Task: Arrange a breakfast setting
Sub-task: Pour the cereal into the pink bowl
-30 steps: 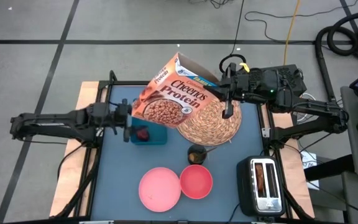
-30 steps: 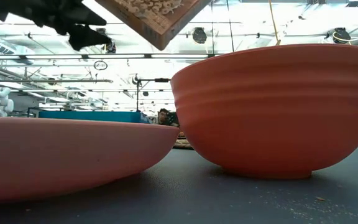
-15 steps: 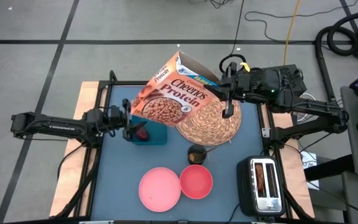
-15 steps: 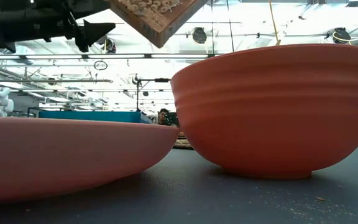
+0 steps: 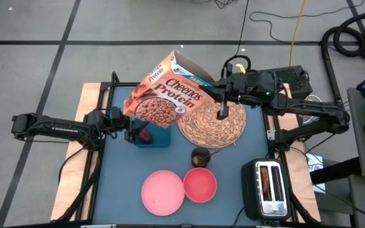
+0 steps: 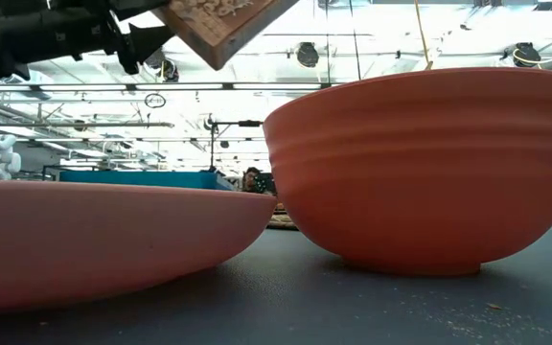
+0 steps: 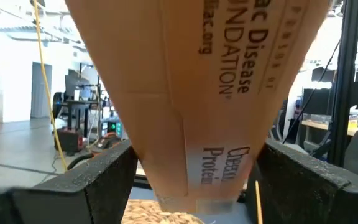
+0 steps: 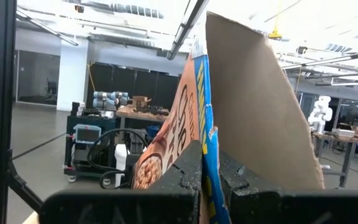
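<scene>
The orange Cheerios Protein box (image 5: 163,95) hangs tilted in the air over the table's far left part, with my right gripper (image 5: 218,96) shut on it. My left gripper (image 5: 134,131) is open by the box's lower end, its fingers (image 7: 104,180) on either side of the narrow side panel (image 7: 197,112). Below it a dark-red fruit (image 5: 146,135) lies in a blue container (image 5: 157,137). The round straw placemat (image 5: 214,123) lies at the far right. A candle glass (image 5: 201,156), pink plate (image 5: 163,192) and coral-red bowl (image 5: 200,184) stand nearer. My right gripper pinches the box's opened top edge (image 8: 207,149) between its two fingers, beside a raised flap (image 8: 260,99). The fingers come about level from the table's right. The box is lifted clear and slants down toward the left. My left gripper: whether its fingers touch the box, I cannot tell.
A toaster (image 5: 268,187) stands at the near right corner. In the low view the plate (image 6: 94,240) and bowl (image 6: 420,172) fill the foreground. Black frame rails (image 5: 109,88) run along the table's edges. Cables lie on the floor beyond the far edge.
My right gripper has carried the box toward the table's left edge, still tilted and clear of the table. My left gripper has tipped up from pointing downward to about level, rising slightly, and now faces the box's lower end.
</scene>
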